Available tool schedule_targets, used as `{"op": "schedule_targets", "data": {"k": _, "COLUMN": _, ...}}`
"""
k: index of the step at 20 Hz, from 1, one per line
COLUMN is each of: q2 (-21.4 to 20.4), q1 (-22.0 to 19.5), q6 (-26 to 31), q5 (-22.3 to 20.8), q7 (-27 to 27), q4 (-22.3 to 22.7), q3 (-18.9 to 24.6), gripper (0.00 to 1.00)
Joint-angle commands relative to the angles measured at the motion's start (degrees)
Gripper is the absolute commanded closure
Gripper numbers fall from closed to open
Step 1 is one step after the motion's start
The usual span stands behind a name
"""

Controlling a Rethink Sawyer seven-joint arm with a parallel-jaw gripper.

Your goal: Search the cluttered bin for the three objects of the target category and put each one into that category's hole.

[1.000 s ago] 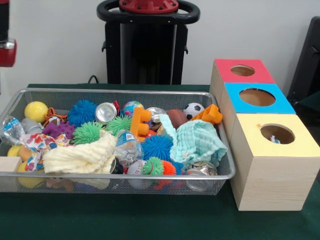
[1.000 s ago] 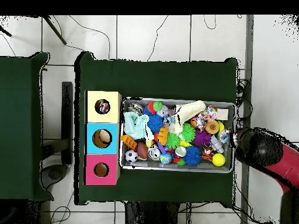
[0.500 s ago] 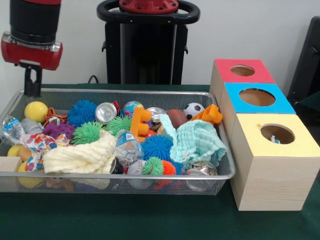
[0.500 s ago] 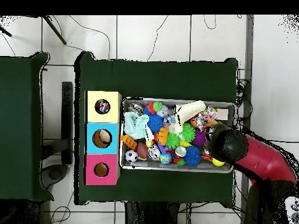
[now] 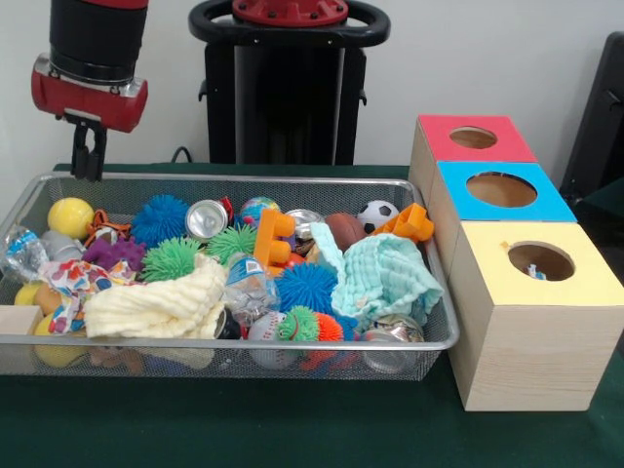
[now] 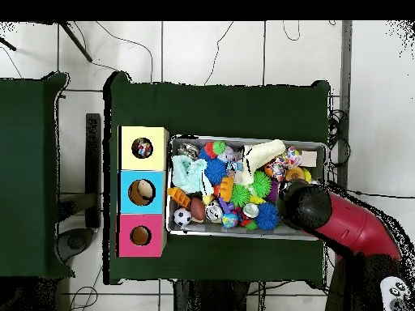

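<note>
While claw [image 5: 88, 161] hangs above bin [image 5: 292, 181], yellow ball [image 5: 70, 217] beneath, spiky balls crowding

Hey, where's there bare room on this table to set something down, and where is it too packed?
Free: the green cloth in front of the wire bin, the strip behind it, and the wide stretch beyond the bin in the overhead view. Crowded: the bin itself, heaped with toys and cloths, and the three boxes tight beside it. The gripper hangs over the bin's end, by the yellow ball.

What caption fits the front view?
Sawyer gripper hovers above the cluttered mesh bin's corner, beside three colour-topped hole boxes.
</note>
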Motion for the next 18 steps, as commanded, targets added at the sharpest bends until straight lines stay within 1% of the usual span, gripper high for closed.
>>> {"op": "schedule_targets", "data": {"k": 1, "q2": 2.20, "q1": -2.71, "q6": -1.73, "q5": 1.35, "q7": 11.78, "q4": 3.87, "q3": 0.56, "gripper": 1.00}}
{"op": "schedule_targets", "data": {"k": 5, "q2": 3.55, "q1": -5.35, "q6": -0.02, "q5": 1.71, "q7": 9.71, "q4": 2.99, "q3": 2.24, "gripper": 1.00}}
{"op": "schedule_targets", "data": {"k": 9, "q2": 4.85, "q1": -7.45, "q6": -1.21, "q5": 0.22, "q7": 7.76, "q4": 3.07, "q3": 3.38, "gripper": 1.00}}
{"op": "schedule_targets", "data": {"k": 10, "q2": 5.41, "q1": -7.92, "q6": -0.61, "q5": 0.05, "q7": 7.22, "q4": 2.71, "q3": 3.58, "gripper": 1.00}}
{"op": "schedule_targets", "data": {"k": 12, "q2": 5.88, "q1": -7.40, "q6": 2.02, "q5": -0.29, "q7": 6.76, "q4": 1.26, "q3": 2.97, "gripper": 1.00}}
{"op": "schedule_targets", "data": {"k": 14, "q2": 5.39, "q1": -7.06, "q6": 2.73, "q5": -0.59, "q7": 6.67, "q4": 0.94, "q3": 2.73, "gripper": 1.00}}
{"op": "schedule_targets", "data": {"k": 16, "q2": 3.98, "q1": -7.45, "q6": 3.19, "q5": -0.60, "q7": 6.00, "q4": 1.55, "q3": 3.06, "gripper": 1.00}}
{"op": "schedule_targets", "data": {"k": 18, "q2": 2.04, "q1": -7.76, "q6": 0.75, "q5": -0.71, "q7": 6.25, "q4": 3.16, "q3": 3.49, "gripper": 1.00}}
